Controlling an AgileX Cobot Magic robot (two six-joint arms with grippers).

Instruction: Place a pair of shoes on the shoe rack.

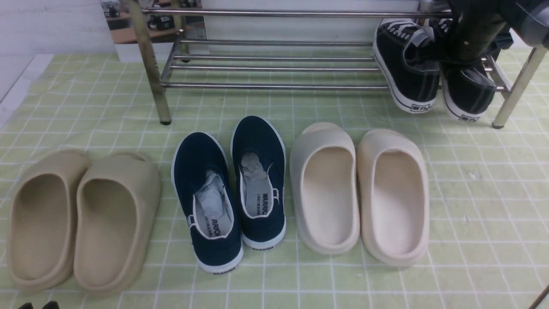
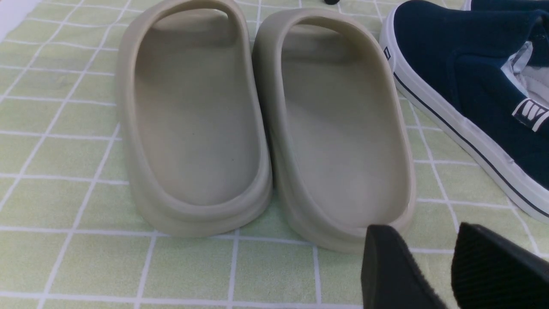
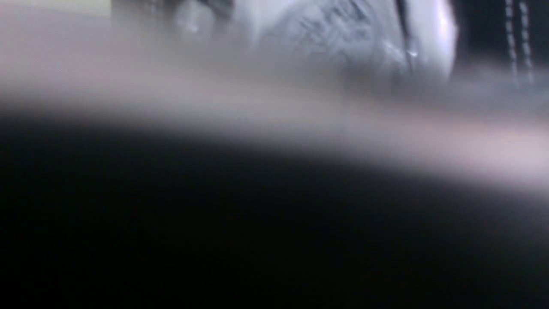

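The pair of shoes lies at the right end of the shoe rack [image 1: 274, 86], on its lower rails. The left black sneaker [image 1: 405, 73] and the right one [image 1: 467, 92] point toward the back, and their heels tilt down over the front rail. My right arm [image 1: 476, 34] reaches down between the two sneakers, and its fingers are hidden there. The right wrist view is a dark blur with pale grey lining [image 3: 343, 34] close to the lens. My left gripper [image 2: 422, 231] hangs open and empty above the mat, by the heel of a tan slide.
On the green checked mat [image 1: 472, 193] in front of the rack stand a pair of tan slides [image 1: 81, 219], a pair of navy slip-ons [image 1: 231, 184] and a pair of cream slides [image 1: 360, 193]. The rack's legs [image 1: 150, 64] stand on the mat at left and right.
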